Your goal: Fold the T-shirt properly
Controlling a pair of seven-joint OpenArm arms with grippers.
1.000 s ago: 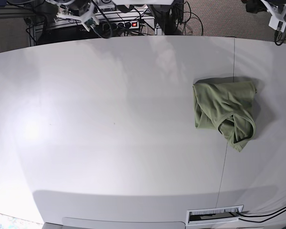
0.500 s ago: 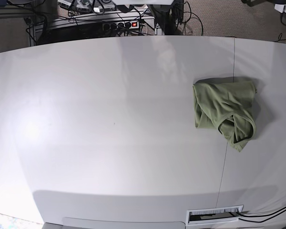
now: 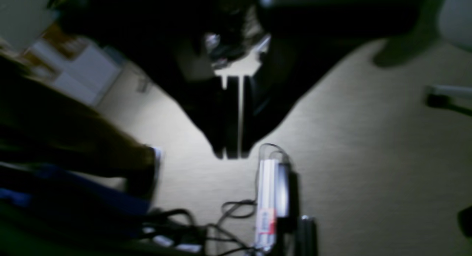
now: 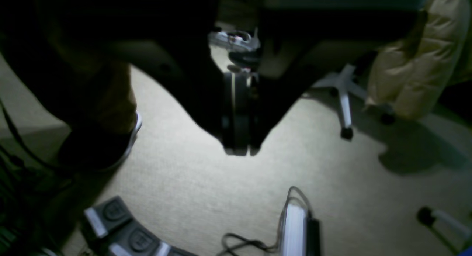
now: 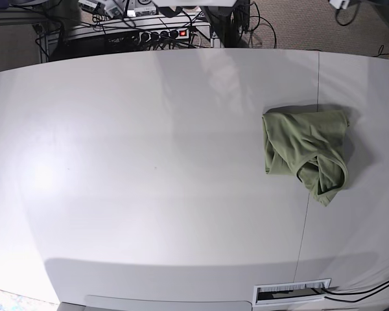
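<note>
L fingers (image 3: pixel 233 152) pressed together w/ only a thin bright slit between them, holding nothing, hanging over carpeted floor (image 3: pixel 368 145) above a power strip (image 3: pixel 271 197) and loose cables (image 3: pixel 228 211). R fingers (image 4: pixel 238 151) likewise closed flat against each other, empty, also over the carpet, w/ foot pedals (image 4: pixel 121 230) below and an office chair base (image 4: pixel 343 97) off to one side. Both arms show partly at the top edge of the base view. T-shirt (image 5: pixel 306 154) lies crumpled on the white bench (image 5: pixel 149 168), near the bench's right edge, about mid-depth, just across a seam in the bench top. It's bunched into a rough square; dark neckline trim (image 5: pixel 334 184) sits at the near-right corner, where a fold sticks out toward the near edge. Long axis can't be told clearly in this bundle.
</note>
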